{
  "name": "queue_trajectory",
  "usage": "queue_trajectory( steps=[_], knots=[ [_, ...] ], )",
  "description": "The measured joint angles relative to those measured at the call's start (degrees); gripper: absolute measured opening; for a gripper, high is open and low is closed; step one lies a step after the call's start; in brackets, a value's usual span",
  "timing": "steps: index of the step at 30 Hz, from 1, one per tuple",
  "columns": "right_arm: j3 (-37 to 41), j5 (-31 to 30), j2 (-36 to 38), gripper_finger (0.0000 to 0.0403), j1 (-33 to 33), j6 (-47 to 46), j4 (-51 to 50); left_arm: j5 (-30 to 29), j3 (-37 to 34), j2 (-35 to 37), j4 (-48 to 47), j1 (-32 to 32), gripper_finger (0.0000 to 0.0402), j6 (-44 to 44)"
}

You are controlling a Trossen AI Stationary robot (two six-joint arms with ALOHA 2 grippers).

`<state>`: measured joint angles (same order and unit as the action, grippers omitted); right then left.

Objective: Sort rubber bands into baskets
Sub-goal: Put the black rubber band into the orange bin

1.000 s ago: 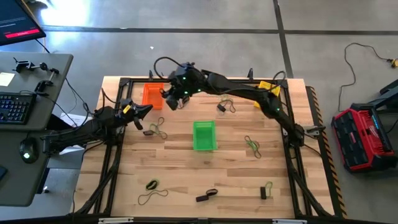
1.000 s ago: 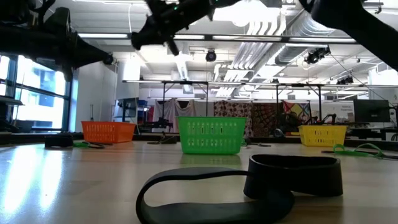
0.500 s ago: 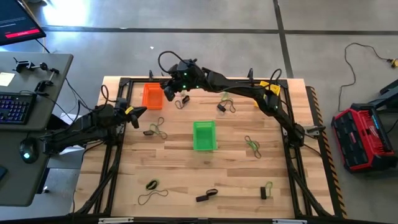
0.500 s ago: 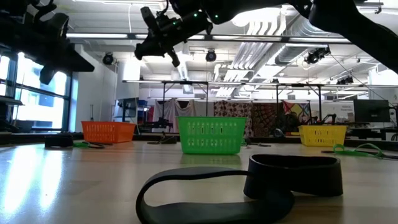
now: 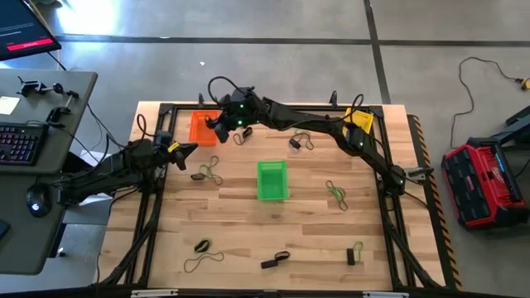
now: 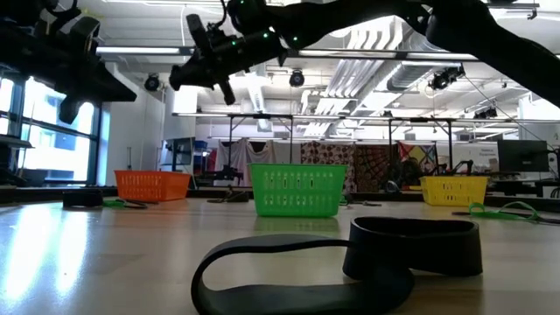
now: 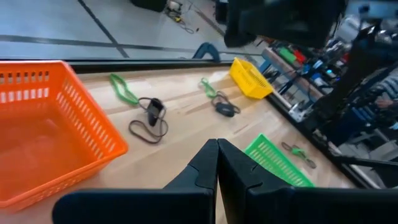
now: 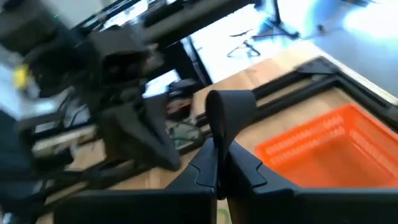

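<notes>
My right gripper hangs above the right rim of the orange basket at the far left, shut on a black rubber band. My left gripper waits shut and empty just near of that basket. The green basket stands mid-table. The yellow basket sits at the far right, partly under the right arm. Loose rubber bands lie flat on the wood: a dark bunch, one near the far edge, a green one, and several along the near edge. My right gripper pinches the black rubber band between its two shut fingers. A folded loop of the band sticks out past the fingertips. The fingers reach in from the table's right, slanting slightly down. The band is lifted clear of table and basket.
The black frame rails run along the table's edges. A large black band lies close to the low camera. In the left wrist view a dark band and a green one lie just beyond the orange basket.
My right gripper, still shut on the black band, has gone toward the table's left edge and a little down, ending at the orange basket's right rim. My left gripper has tipped its fingers downward while staying in place.
</notes>
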<state>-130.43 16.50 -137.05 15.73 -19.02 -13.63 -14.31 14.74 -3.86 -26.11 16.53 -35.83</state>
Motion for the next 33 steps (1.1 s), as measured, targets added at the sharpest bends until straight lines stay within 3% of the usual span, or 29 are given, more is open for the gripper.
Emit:
queue_trajectory(
  steps=[11,20,33],
  knots=[
    [0.0,1.2,0.0,0.0,-1.6,9.9,-6.3,0.0,0.0,0.0,2.4,0.0,0.0078,0.0],
    [0.0,3.6,-1.6,0.0,-2.5,12.0,-8.0,0.7,0.0,-0.8,4.5,0.0,0.0148,0.0],
    [0.0,3.6,-1.7,0.0,-4.1,14.1,-8.4,1.6,0.0,-11.3,13.6,0.0,0.0171,2.9]
  ],
)
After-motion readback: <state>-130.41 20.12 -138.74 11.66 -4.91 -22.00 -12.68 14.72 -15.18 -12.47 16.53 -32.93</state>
